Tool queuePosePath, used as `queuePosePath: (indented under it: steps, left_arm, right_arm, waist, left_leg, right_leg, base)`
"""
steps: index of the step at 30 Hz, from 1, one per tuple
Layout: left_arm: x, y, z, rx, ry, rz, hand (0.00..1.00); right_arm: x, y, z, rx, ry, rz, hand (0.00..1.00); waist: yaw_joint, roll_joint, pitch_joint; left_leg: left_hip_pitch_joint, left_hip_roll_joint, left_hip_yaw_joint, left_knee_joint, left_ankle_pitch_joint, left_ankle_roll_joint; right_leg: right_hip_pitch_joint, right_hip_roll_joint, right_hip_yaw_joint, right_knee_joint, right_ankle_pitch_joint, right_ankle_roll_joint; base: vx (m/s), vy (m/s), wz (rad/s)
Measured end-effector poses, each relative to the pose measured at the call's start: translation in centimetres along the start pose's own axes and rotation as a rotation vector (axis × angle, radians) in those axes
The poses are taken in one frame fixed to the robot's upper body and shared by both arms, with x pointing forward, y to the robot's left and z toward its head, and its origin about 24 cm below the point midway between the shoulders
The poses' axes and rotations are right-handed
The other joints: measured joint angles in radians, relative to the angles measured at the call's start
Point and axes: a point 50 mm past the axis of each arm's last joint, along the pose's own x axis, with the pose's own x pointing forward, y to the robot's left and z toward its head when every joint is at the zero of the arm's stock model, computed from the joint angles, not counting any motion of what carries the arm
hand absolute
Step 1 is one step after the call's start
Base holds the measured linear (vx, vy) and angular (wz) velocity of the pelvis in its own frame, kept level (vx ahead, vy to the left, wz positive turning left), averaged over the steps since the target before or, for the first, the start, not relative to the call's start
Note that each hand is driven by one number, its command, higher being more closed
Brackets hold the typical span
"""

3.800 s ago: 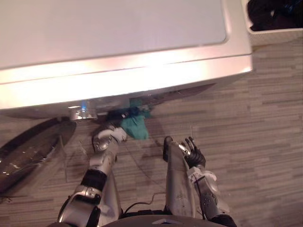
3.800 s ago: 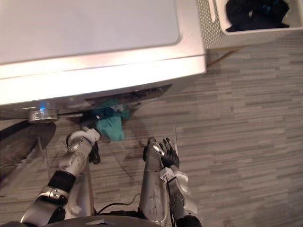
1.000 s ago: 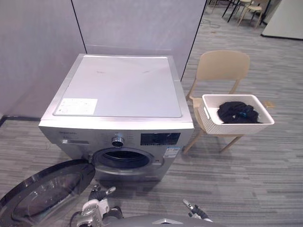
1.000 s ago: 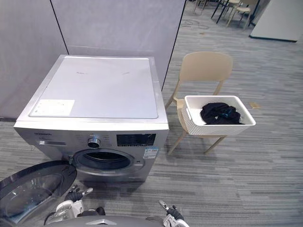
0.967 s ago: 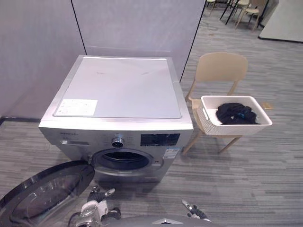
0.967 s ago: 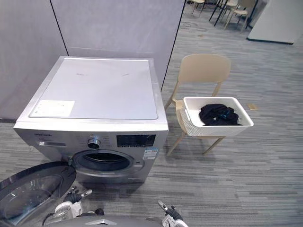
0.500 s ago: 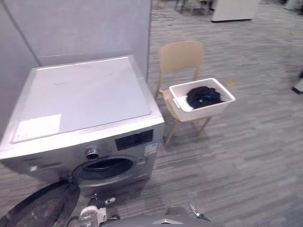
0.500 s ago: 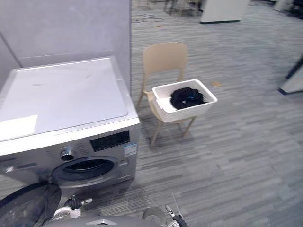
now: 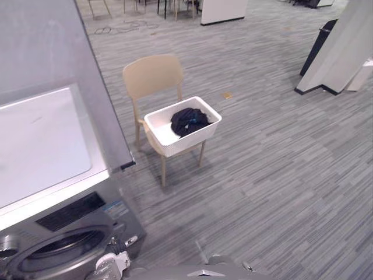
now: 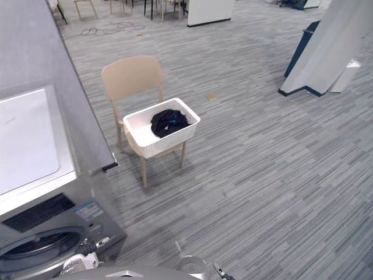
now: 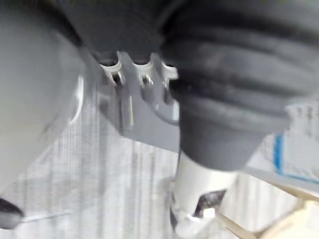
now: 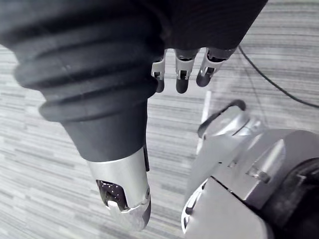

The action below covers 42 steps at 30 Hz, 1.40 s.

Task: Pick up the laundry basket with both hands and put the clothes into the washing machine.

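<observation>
The white laundry basket sits on a beige chair in the middle of the room, with dark clothes piled inside. The silver washing machine stands at the left, and its round drum opening faces me. My left hand hangs low by the washer front; its thumb and fingers are relaxed and hold nothing. My right hand peeks in at the bottom edge, its thumb and fingers loose above the floor. Both hands are far from the basket.
A grey partition wall rises behind the washer. A slanted white column with a dark base stands at the far right. A white cabinet and chair legs show at the back. Striped grey carpet lies between me and the chair.
The camera has swung right: the washer slid to the view's left edge and the basket on its chair came to the middle. Both hands stay low and hold nothing.
</observation>
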Motion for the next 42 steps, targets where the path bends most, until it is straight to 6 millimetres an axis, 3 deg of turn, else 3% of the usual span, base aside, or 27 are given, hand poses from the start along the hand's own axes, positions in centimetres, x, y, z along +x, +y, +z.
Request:
queuePosePath:
  steps: [2, 3, 4, 5, 6, 7, 9, 10, 12, 13, 14, 16, 17, 19, 20, 22, 24, 25, 27, 29, 30, 31, 32, 34, 36, 39, 42]
  left_arm:
    - [-0.1, -0.1, -0.4, -0.002, 0.014, -0.003, 0.0]
    - [-0.2, 0.0, -0.8, -0.002, 0.028, 0.001, 0.0]
    - [-0.4, 0.4, -1.5, -0.032, 0.047, 0.013, 0.0]
    - [-0.4, 0.6, -1.3, -0.032, 0.042, 0.019, 0.0]
    - [-0.4, 0.7, -1.3, -0.024, 0.042, 0.017, 0.0]
    - [-0.5, 1.3, -1.8, -0.017, 0.066, 0.035, 0.0]
    - [-1.2, 2.7, -3.6, 0.02, 0.126, 0.066, 0.0]
    - [-1.4, 3.5, -4.3, 0.02, 0.151, 0.087, 0.0]
    - [-1.8, 4.1, -5.4, -0.01, 0.201, 0.113, 0.0]
    - [-2.2, 4.4, -6.2, -0.025, 0.23, 0.129, 0.0]
    - [-2.7, 5.0, -7.2, -0.022, 0.27, 0.144, 0.0]
    - [-3.8, 6.5, -8.9, -0.024, 0.334, 0.184, 0.0]
    - [-4.3, 7.2, -9.4, -0.024, 0.355, 0.203, 0.0]
    - [-4.5, 7.5, -9.8, -0.002, 0.382, 0.207, 0.0]
    - [-4.6, 7.7, -9.8, 0.009, 0.391, 0.218, 0.0]
    - [-4.5, 7.6, -9.7, 0.022, 0.39, 0.215, 0.0]
    - [-4.3, 7.5, -9.3, 0.053, 0.374, 0.204, 0.0]
    - [-4.1, 7.4, -8.8, 0.064, 0.357, 0.198, 0.0]
    - [-3.7, 7.0, -8.1, 0.072, 0.325, 0.184, 0.0]
    - [-3.5, 7.5, -7.0, 0.07, 0.262, 0.198, 0.0]
    - [-3.1, 7.3, -6.1, 0.045, 0.214, 0.199, 0.0]
    - [-2.9, 6.3, -6.1, 0.012, 0.198, 0.18, 0.0]
    - [-3.0, 5.7, -6.2, -0.021, 0.175, 0.169, 0.0]
    - [-2.6, 4.7, -5.5, -0.095, 0.133, 0.152, 0.0]
    - [-2.4, 4.1, -5.4, -0.167, 0.125, 0.155, 0.0]
    - [-2.6, 4.9, -6.0, -0.147, 0.16, 0.169, 0.0]
    - [-2.7, 5.2, -6.3, -0.106, 0.187, 0.174, 0.0]
  right_arm:
    - [0.2, 0.5, 1.9, -0.063, -0.056, 0.023, 0.0]
    - [0.3, 0.7, 2.2, -0.068, -0.062, 0.028, 0.0]
    - [0.4, 1.3, 2.6, -0.069, -0.073, 0.043, 0.0]
    - [0.4, 1.8, 2.7, -0.079, -0.075, 0.056, 0.0]
    - [0.5, 2.3, 2.8, -0.084, -0.079, 0.068, 0.0]
    - [0.5, 3.5, 3.3, -0.098, -0.094, 0.1, 0.0]
    - [0.5, 5.2, 3.5, -0.142, -0.104, 0.148, 0.0]
    - [0.4, 6.2, 3.0, -0.175, -0.093, 0.179, 0.0]
    - [0.4, 6.5, 2.7, -0.225, -0.086, 0.194, 0.0]
    - [0.4, 6.4, 2.4, -0.23, -0.078, 0.196, 0.0]
    - [0.3, 6.6, 2.1, -0.232, -0.068, 0.217, 0.0]
    - [0.2, 6.5, 1.5, -0.255, -0.061, 0.242, 0.0]
    - [0.1, 6.2, 1.1, -0.276, -0.053, 0.25, 0.0]
    - [0.1, 4.7, 0.7, -0.234, -0.04, 0.212, 0.0]
    - [0.1, 2.6, 0.8, -0.176, -0.04, 0.149, 0.0]
    - [-0.3, 0.8, -0.5, -0.12, -0.013, 0.094, 0.0]
    - [-0.6, 0.1, -1.7, -0.107, 0.011, 0.08, 0.0]
    - [-0.9, 0.1, -2.9, -0.099, 0.045, 0.079, 0.0]
    - [-1.3, -0.8, -4.3, -0.097, 0.093, 0.057, 0.0]
    - [-1.7, -1.2, -5.7, -0.162, 0.151, 0.062, 0.0]
    - [-1.8, -1.2, -6.3, -0.173, 0.178, 0.065, 0.0]
    - [-1.7, -2.0, -5.6, -0.204, 0.174, 0.051, 0.0]
    - [-1.5, -2.4, -4.8, -0.238, 0.164, 0.041, 0.0]
    - [-1.0, -1.4, -3.4, -0.277, 0.132, 0.067, 0.0]
    - [-0.7, -0.8, -2.5, -0.277, 0.1, 0.079, 0.0]
    - [-0.3, 0.6, -1.0, -0.269, 0.047, 0.107, 0.0]
    - [-1.1, 4.9, 3.5, -0.191, -0.202, 0.225, 0.0]
  waist:
    - [0.024, 0.014, 0.004]
    - [0.031, 0.016, 0.008]
    - [0.036, 0.014, 0.021]
    - [0.058, 0.017, 0.023]
    - [0.07, 0.017, 0.023]
    - [0.082, 0.023, 0.021]
    - [0.092, 0.024, 0.009]
    - [0.085, -0.001, 0.004]
    - [0.099, -0.01, 0.009]
    - [0.11, -0.009, 0.009]
    - [0.115, -0.012, 0.008]
    - [0.109, -0.029, -0.005]
    - [0.104, -0.042, -0.019]
    - [0.081, -0.05, -0.014]
    - [0.07, -0.046, -0.011]
    - [0.072, -0.045, -0.014]
    - [0.062, -0.051, -0.018]
    - [0.05, -0.058, -0.029]
    - [0.044, -0.064, -0.036]
    - [0.055, -0.094, -0.075]
    - [0.056, -0.109, -0.086]
    - [0.054, -0.074, -0.101]
    - [0.065, -0.054, -0.136]
    - [0.043, -0.032, -0.126]
    - [0.053, -0.019, -0.119]
    - [0.063, -0.025, -0.114]
    - [0.033, -0.031, -0.102]
  left_leg:
    - [-0.113, -0.216, -0.082, 0.13, -0.204, -0.091]
    - [-0.129, -0.275, -0.093, 0.119, -0.242, -0.107]
    - [-0.15, -0.374, -0.083, 0.067, -0.296, -0.108]
    - [-0.161, -0.444, -0.063, -0.049, -0.307, -0.1]
    - [-0.164, -0.472, -0.059, -0.133, -0.305, -0.1]
    - [-0.166, -0.515, -0.086, -0.334, -0.269, -0.107]
    - [-0.135, -0.576, -0.126, -0.465, -0.14, -0.058]
    - [-0.137, -0.618, -0.142, -0.464, -0.171, -0.041]
    - [-0.115, -0.654, -0.136, -0.436, -0.212, 0.0]
    - [-0.079, -0.665, -0.128, -0.438, -0.232, 0.01]
    - [-0.012, -0.679, -0.12, -0.464, -0.246, 0.017]
    - [0.052, -0.702, -0.119, -0.511, -0.266, 0.023]
    - [0.091, -0.722, -0.136, -0.545, -0.267, 0.022]
    - [0.15, -0.731, -0.183, -0.575, -0.259, 0.009]
    - [0.18, -0.73, -0.222, -0.575, -0.254, 0.007]
    - [0.2, -0.733, -0.278, -0.577, -0.272, -0.014]
    - [0.197, -0.731, -0.333, -0.571, -0.291, -0.027]
    - [0.187, -0.727, -0.38, -0.561, -0.306, -0.037]
    - [0.178, -0.704, -0.429, -0.504, -0.355, -0.053]
    - [0.155, -0.677, -0.473, -0.418, -0.426, -0.09]
    - [0.152, -0.655, -0.486, -0.384, -0.46, -0.116]
    - [0.149, -0.594, -0.504, -0.364, -0.482, -0.138]
    - [0.142, -0.538, -0.493, -0.346, -0.467, -0.14]
    - [0.036, -0.494, -0.474, -0.168, -0.376, -0.079]
    - [-0.022, -0.447, -0.418, -0.067, -0.274, -0.079]
    - [-0.024, -0.373, -0.285, -0.108, -0.176, -0.07]
    - [0.049, -0.334, -0.091, -0.282, -0.151, -0.073]
  right_leg:
    - [0.018, 0.018, 0.059, -0.022, -0.015, -0.023]
    - [0.03, 0.018, 0.069, -0.027, -0.011, -0.026]
    - [0.058, 0.019, 0.082, -0.037, -0.005, -0.02]
    - [0.077, 0.019, 0.097, -0.05, -0.009, -0.021]
    - [0.084, 0.019, 0.114, -0.055, -0.014, -0.017]
    - [0.083, 0.022, 0.144, -0.065, -0.031, -0.013]
    - [0.091, 0.011, 0.182, -0.081, -0.047, -0.006]
    - [0.101, -0.022, 0.179, -0.098, -0.066, -0.004]
    - [0.119, -0.054, 0.176, -0.03, -0.091, 0.009]
    - [0.102, -0.068, 0.194, 0.066, -0.093, 0.009]
    - [0.052, -0.084, 0.222, 0.267, -0.074, 0.039]
    - [-0.087, -0.088, 0.27, 0.622, 0.011, 0.125]
    - [-0.173, -0.087, 0.274, 0.786, 0.057, 0.129]
    - [-0.241, -0.098, 0.237, 0.861, 0.049, 0.097]
    - [-0.27, -0.144, 0.197, 0.811, 0.009, 0.098]
    - [-0.304, -0.203, 0.208, 0.66, -0.011, 0.077]
    - [-0.315, -0.209, 0.296, 0.467, -0.003, 0.058]
    - [-0.297, -0.201, 0.401, 0.287, 0.012, 0.064]
    - [-0.239, -0.184, 0.527, 0.093, 0.082, 0.057]
    - [-0.222, -0.181, 0.524, 0.049, 0.139, 0.105]
    - [-0.222, -0.182, 0.477, 0.071, 0.136, 0.208]
    - [-0.225, -0.127, 0.432, 0.118, 0.104, 0.163]
    - [-0.232, -0.073, 0.404, 0.142, 0.077, 0.129]
    - [-0.199, -0.05, 0.317, 0.147, 0.049, 0.095]
    - [-0.157, -0.029, 0.261, 0.128, 0.045, 0.063]
    - [-0.1, -0.02, 0.207, 0.074, 0.055, 0.028]
    - [-0.041, -0.044, 0.122, -0.006, 0.071, 0.014]
  base:
    - [0.14, -0.093, -0.76]
    - [0.21, -0.003, -0.71]
    - [0.28, 0.044, -0.64]
    - [0.24, 0.046, -0.66]
    - [0.28, 0.093, -0.76]
    - [0.18, 0.093, -0.67]
    - [0.31, 0.15, -0.47]
    - [0.31, 0.14, -0.01]
    - [0.33, 0.125, 0.14]
    - [0.41, 0.171, -0.08]
    - [0.34, 0.153, -0.13]
    - [0.24, 0.081, 0.04]
    - [0.26, 0.025, 0.28]
    - [0.36, -0.03, 0.79]
    - [0.35, -0.051, 0.98]
    - [0.24, -0.072, 0.8]
    - [0.19, -0.18, 0.83]
    - [0.17, -0.302, 1.23]
    - [0.17, -0.392, 1.05]
    - [0.26, -0.566, 0.57]
    - [0.26, -0.571, 0.56]
    - [0.16, -0.428, 0.46]
    - [0.18, -0.47, 0.39]
    - [0.17, -0.488, 0.77]
    - [0.05, -0.366, 0.75]
    - [0.05, -0.27, 0.46]
    - [0.02, -0.121, 0.83]
